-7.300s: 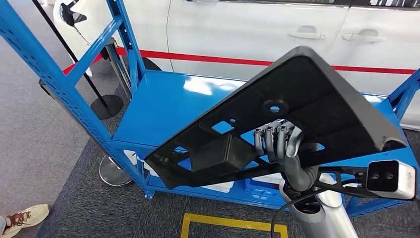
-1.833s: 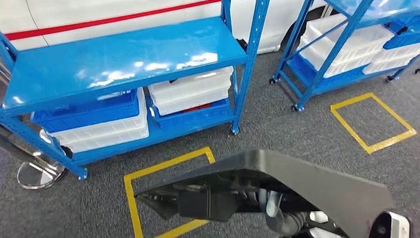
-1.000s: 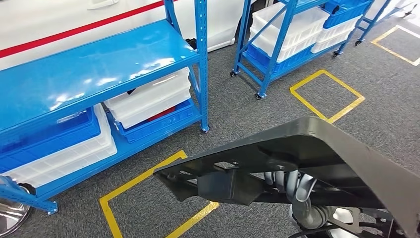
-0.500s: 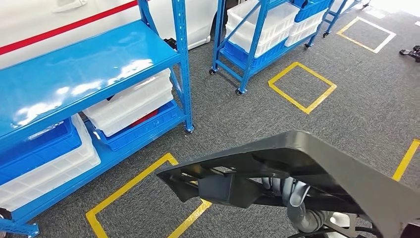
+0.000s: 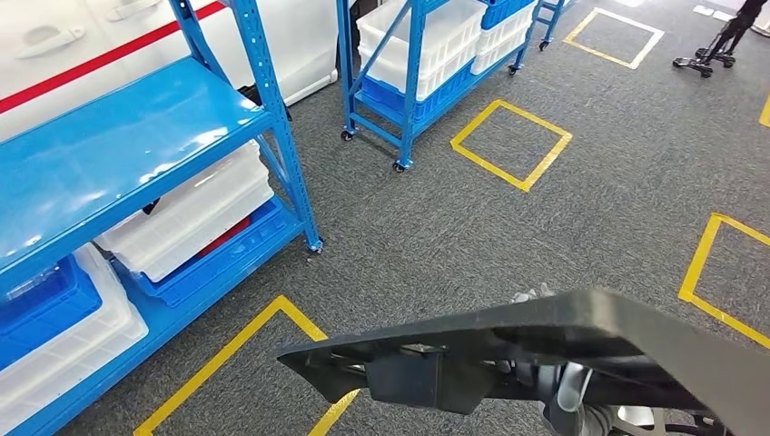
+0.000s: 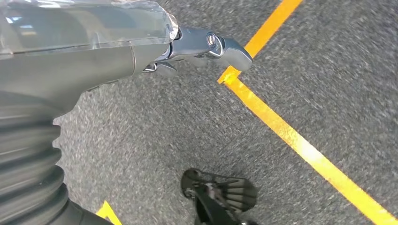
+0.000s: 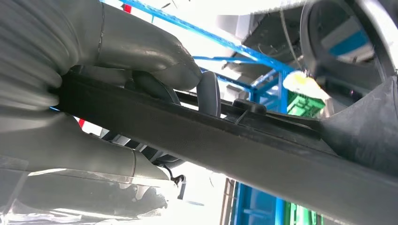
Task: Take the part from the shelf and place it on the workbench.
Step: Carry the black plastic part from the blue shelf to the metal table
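The part (image 5: 545,338) is a large flat black plastic panel with cut-outs and a boxy lump underneath. It hangs across the bottom of the head view, above the grey carpet. My right hand (image 5: 567,392) grips it from below, mostly hidden by the panel. In the right wrist view the right hand (image 7: 141,51) clamps the panel's edge (image 7: 263,150), the thumb on one face and the fingers on the other. My left hand (image 6: 202,44) hangs over the carpet beside a yellow floor line (image 6: 300,145), fingers apart and holding nothing.
A blue shelf (image 5: 136,136) with white bins (image 5: 191,218) and a blue bin (image 5: 36,304) stands at the left before a white car (image 5: 109,45). A second blue rack (image 5: 409,54) stands behind. Yellow floor squares (image 5: 511,145) mark the carpet.
The camera has turned right, so both shelves have slid left in the picture and more carpet shows. The panel stays in my right hand, a little lower in view.
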